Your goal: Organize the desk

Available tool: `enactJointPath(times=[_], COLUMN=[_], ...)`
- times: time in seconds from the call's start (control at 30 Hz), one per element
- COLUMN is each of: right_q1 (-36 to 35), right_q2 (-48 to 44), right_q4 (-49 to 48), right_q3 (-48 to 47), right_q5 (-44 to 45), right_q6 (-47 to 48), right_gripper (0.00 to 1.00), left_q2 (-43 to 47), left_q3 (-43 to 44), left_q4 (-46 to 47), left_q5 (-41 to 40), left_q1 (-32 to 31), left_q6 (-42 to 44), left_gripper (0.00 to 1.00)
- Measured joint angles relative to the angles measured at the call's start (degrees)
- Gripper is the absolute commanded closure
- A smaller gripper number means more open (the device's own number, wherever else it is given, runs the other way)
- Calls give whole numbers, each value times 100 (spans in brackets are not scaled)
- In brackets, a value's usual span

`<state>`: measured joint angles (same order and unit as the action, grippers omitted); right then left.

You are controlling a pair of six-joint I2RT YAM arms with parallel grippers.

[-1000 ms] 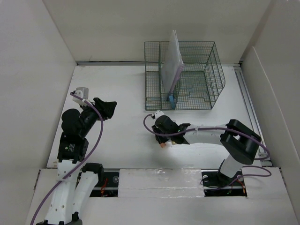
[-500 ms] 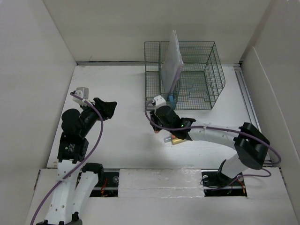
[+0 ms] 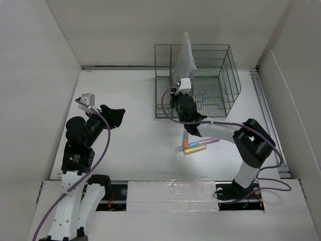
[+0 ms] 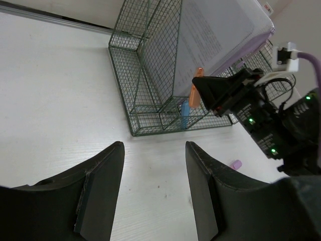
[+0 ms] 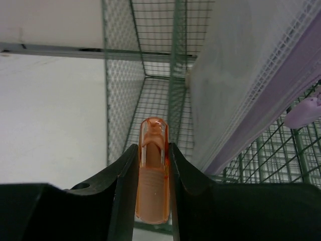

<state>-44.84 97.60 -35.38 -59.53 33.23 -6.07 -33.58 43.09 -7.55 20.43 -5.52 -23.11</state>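
The white desk (image 3: 130,145) holds a dark green wire basket (image 3: 220,75) at the back. My right gripper (image 3: 183,106) is shut on an orange marker (image 5: 153,170), held upright just in front of the basket's left compartment (image 5: 150,95). The marker also shows in the left wrist view (image 4: 195,93). Several loose markers (image 3: 194,147) lie on the desk under the right arm. My left gripper (image 3: 118,116) is open and empty, well left of the basket, above bare desk (image 4: 50,90).
A white sheet in a purple-edged sleeve (image 3: 184,63) stands upright in the basket, also seen in the left wrist view (image 4: 215,40). A blue marker (image 4: 184,114) stands in the basket's front corner. White panel walls (image 3: 60,35) border the desk.
My right gripper has lifted the orange marker off the desk and moved away from me to the basket's front. The other markers stay on the desk. The left arm has not moved.
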Motion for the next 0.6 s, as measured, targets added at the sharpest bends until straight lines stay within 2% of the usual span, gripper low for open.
enactJointPath(times=[0.27, 0.6], right_q1=[479, 577], right_q2=[826, 916], right_q4=[-621, -831], right_q3=[-313, -417], right_q5=[133, 133], right_q6=[302, 295], right_gripper=[87, 87], left_q2=[-4, -28], left_q3=[0, 0], left_q4=[0, 0], left_q5=[11, 13], left_q1=[0, 0], left_q6=[0, 0], left_gripper=[52, 52])
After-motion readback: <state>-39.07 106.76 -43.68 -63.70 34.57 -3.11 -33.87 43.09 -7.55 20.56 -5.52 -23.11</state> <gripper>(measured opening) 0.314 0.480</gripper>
